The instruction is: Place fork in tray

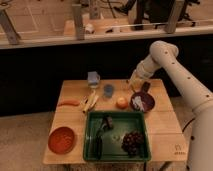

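Wooden table (pixel 75 125), square top, pale grain, carrying all items. One tray (pixel 117 157): dark green plastic, rectangular, raised rim, at the near middle of the table. Inside it, on the left, lies one thick dark utensil (pixel 100 137) with a broad head, and in the near right corner one dark, knobbly cluster of grapes (pixel 132 141). Bowls, two: one round orange bowl (pixel 61 139), smooth, just left of the tray, and one purple bowl (pixel 142 102) beyond the tray's far right corner, holding something whitish. One round orange fruit (pixel 121 102) sits just left of the purple bowl. One small blue cup (pixel 108 90) stands upright behind the fruit, and one pale blue block (pixel 93 78) sits near the far edge. Pale yellowish sticks (pixel 90 101), two or three and overlapping, lie left of the cup; one slim orange item (pixel 69 103), carrot-shaped, lies further left. One white, smooth-shelled arm (pixel 175 75) reaches in from the right. The gripper (pixel 135 82) hangs over the far right part of the table, just behind the purple bowl; whether it is spread or pressed together cannot be told. The fork cannot be identified with certainty: a small dark sliver (pixel 145 86) stands at the purple bowl's far rim, just beside the gripper and well apart from the tray.
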`<move>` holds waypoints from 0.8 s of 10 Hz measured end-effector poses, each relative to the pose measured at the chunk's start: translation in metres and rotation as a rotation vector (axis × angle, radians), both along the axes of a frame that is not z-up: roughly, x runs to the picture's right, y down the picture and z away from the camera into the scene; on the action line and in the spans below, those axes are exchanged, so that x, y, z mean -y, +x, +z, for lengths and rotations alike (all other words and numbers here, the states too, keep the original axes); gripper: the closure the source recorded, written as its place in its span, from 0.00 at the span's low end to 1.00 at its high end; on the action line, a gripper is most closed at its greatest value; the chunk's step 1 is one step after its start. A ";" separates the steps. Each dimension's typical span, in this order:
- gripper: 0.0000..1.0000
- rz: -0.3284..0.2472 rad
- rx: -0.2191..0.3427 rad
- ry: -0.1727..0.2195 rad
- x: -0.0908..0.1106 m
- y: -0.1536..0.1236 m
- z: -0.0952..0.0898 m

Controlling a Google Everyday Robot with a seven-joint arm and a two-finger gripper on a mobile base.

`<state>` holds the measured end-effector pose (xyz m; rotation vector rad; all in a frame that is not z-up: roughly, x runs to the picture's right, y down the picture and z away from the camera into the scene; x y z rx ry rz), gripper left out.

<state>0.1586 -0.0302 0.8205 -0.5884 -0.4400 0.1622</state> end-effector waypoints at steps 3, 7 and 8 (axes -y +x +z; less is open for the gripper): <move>0.98 -0.073 0.105 -0.098 -0.028 -0.010 -0.011; 0.98 -0.102 0.225 -0.100 -0.032 -0.017 -0.052; 0.98 -0.118 0.247 -0.090 -0.037 -0.019 -0.063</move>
